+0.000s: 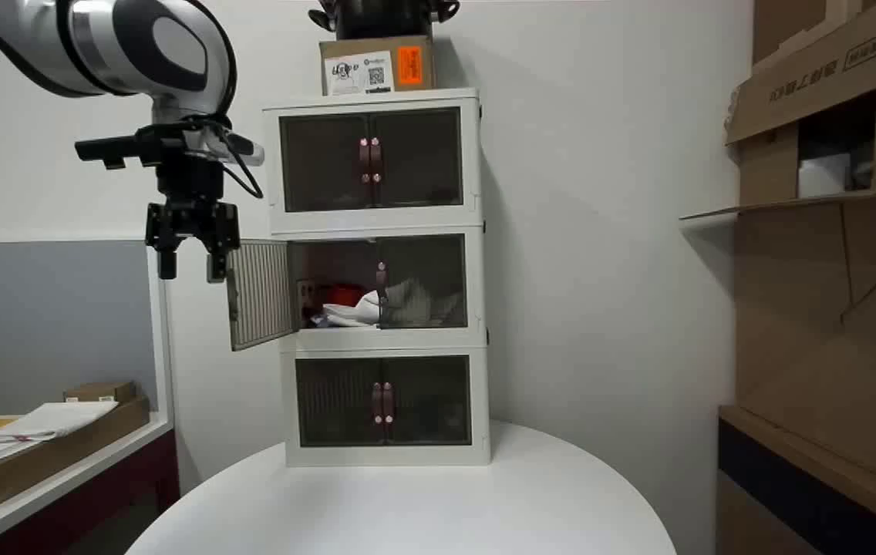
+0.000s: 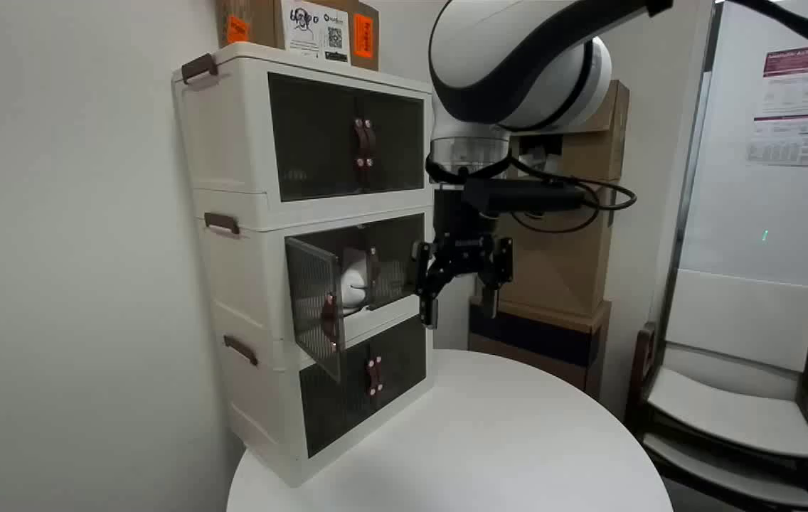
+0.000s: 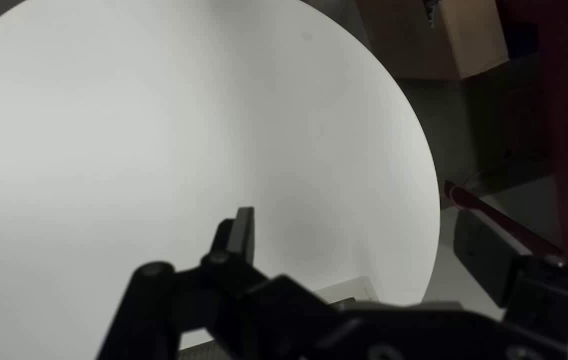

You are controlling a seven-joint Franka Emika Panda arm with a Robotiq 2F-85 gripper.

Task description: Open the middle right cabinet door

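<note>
A white three-tier cabinet (image 1: 376, 220) stands on a round table (image 1: 438, 509). In its middle tier, the left door (image 1: 259, 297) is swung open, a white item (image 1: 357, 310) and a red item (image 1: 345, 294) showing inside; the middle right cabinet door (image 1: 434, 270) is closed. The end effector (image 1: 191, 266), its fingers (image 1: 167, 265) apart, appears left of the open door.

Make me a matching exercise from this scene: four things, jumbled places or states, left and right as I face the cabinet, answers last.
1. dark rectangular right middle door
2. dark rectangular left middle door
3. orange-labelled brown cardboard box
4. black robot hand

A. atop the white tiered cabinet
B. jaws apart, gripping nothing
C. shut
D. swung open

Pairs: 1C, 2D, 3A, 4B.
</note>
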